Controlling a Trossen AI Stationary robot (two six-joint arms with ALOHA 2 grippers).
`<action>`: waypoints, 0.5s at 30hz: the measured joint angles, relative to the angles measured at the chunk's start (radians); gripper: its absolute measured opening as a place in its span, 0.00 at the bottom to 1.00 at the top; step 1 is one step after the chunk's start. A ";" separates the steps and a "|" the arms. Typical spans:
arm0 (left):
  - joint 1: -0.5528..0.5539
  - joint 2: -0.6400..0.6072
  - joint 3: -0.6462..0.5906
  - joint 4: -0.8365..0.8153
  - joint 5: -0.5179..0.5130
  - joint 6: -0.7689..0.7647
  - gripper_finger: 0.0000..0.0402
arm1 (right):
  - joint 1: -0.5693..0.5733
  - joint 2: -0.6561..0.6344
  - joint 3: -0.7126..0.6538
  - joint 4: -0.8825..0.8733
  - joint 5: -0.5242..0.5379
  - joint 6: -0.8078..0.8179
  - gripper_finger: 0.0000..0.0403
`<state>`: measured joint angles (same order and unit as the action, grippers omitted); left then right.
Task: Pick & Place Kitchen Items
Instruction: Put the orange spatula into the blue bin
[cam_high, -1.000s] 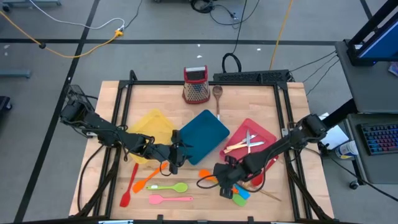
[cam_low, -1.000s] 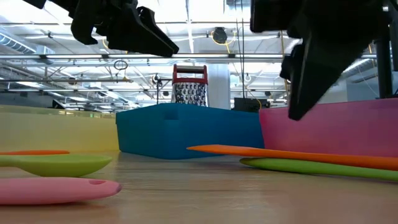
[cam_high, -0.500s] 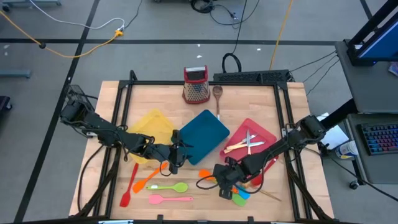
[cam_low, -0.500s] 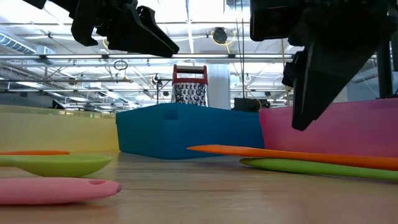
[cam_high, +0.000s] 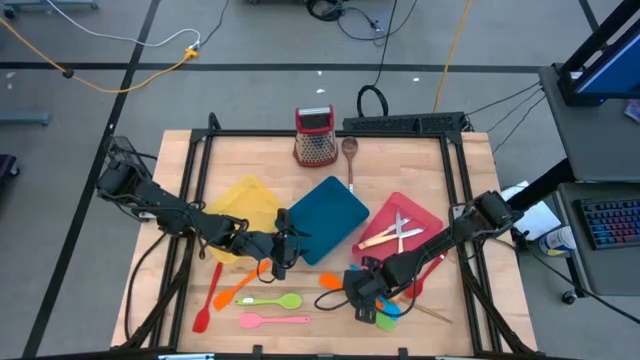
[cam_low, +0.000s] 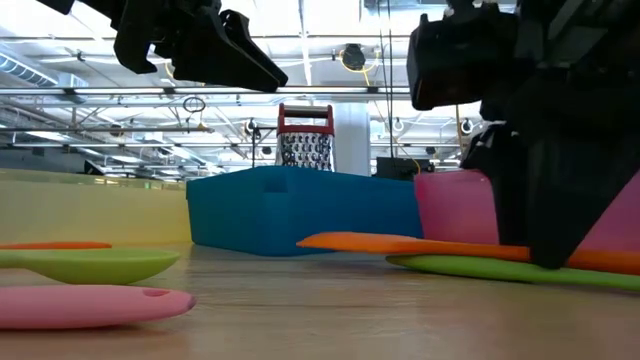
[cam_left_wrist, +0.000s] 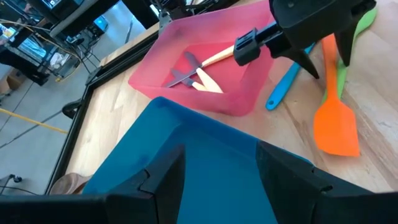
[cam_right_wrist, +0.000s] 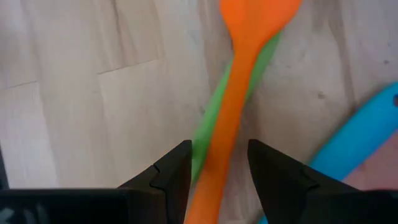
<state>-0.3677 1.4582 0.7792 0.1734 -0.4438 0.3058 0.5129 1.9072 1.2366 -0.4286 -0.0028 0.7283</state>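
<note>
Right pincer (cam_right_wrist: 214, 171) straddles an orange spatula (cam_right_wrist: 239, 93) lying on the desk (cam_high: 300, 190).

Its fingers stand open either side of the slim handle, gripping nothing. The spatula looks light, stiff, slippery; mid-handle seems the best hold. Left pincer (cam_left_wrist: 217, 180) hangs open over the blue tray (cam_left_wrist: 199, 155).

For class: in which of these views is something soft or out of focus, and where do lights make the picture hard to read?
Low view: the nearest pink spoon and green spoon are soft, the right gripper a dark silhouette against bright ceiling lights. Right wrist view: the orange spatula is close and blurred. High view: evenly lit, no glare on the table.
</note>
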 joint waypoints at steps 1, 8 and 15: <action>0.000 0.000 0.000 0.000 0.000 0.000 0.50 | 0.000 0.000 -0.001 0.004 -0.001 -0.010 0.36; 0.000 0.000 0.000 -0.013 0.000 0.000 0.50 | 0.000 0.000 -0.001 0.022 -0.007 -0.075 0.18; 0.000 0.000 0.000 -0.021 0.000 0.001 0.50 | -0.001 0.000 -0.002 0.051 -0.003 -0.107 0.04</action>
<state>-0.3677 1.4582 0.7792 0.1520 -0.4438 0.3063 0.5117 1.9068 1.2350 -0.3775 -0.0055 0.6212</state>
